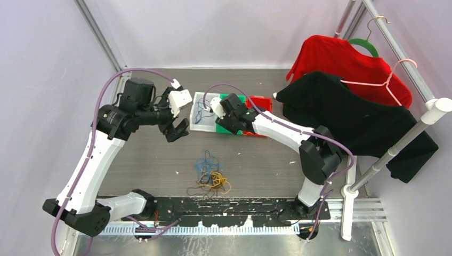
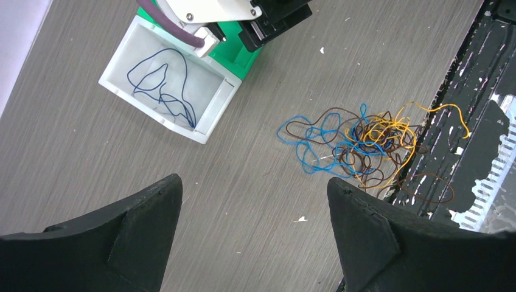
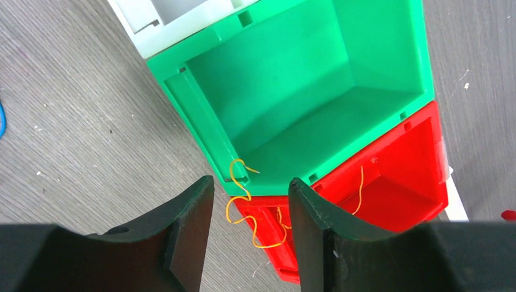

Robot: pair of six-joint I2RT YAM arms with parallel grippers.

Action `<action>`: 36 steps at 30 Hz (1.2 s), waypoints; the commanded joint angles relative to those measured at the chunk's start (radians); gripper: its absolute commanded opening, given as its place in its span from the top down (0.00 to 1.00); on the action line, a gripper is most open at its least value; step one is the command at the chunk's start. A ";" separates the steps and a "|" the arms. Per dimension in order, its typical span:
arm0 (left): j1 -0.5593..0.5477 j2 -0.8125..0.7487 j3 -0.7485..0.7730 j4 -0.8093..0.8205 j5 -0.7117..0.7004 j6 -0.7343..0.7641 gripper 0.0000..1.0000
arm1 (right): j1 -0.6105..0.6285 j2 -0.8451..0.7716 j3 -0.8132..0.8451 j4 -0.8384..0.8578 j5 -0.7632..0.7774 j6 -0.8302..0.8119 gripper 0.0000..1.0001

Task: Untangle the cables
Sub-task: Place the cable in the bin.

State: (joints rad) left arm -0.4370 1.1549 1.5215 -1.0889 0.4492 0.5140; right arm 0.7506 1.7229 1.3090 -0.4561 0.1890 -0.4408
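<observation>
Right claw (image 3: pixel 251 182), ajar and empty like the wide left claw (image 2: pixel 254 181), overhangs a yellow cable (image 3: pixel 229 210) liable to slip off the red bin (image 3: pixel 401 201).

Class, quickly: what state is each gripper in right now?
Left gripper: open, holding nothing.
Right gripper: open, over a yellow cable, not gripping it.

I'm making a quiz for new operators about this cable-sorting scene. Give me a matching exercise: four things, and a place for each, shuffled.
1 dark blue cable
2 lone yellow cable
3 tangled cables
4 green bin

A on the bare table
B draped over the red bin's rim
C inside the white bin
D between white and red bins

Pairs: 1-C, 2-B, 3-A, 4-D
</observation>
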 commanded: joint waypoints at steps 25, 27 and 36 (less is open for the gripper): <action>0.004 -0.029 0.014 0.053 -0.003 0.021 0.12 | -0.021 0.108 0.107 -0.086 0.005 -0.039 0.94; 0.004 -0.030 0.014 0.052 -0.006 0.025 0.12 | -0.024 0.097 0.106 -0.084 0.003 -0.031 0.99; 0.005 -0.035 0.013 0.054 -0.006 0.027 0.12 | -0.123 -0.067 0.026 0.050 0.016 0.052 0.99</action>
State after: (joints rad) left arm -0.4370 1.1454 1.5215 -1.0843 0.4446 0.5323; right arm 0.6926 1.8130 1.3586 -0.5144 0.1982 -0.4423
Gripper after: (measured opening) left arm 0.883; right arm 0.036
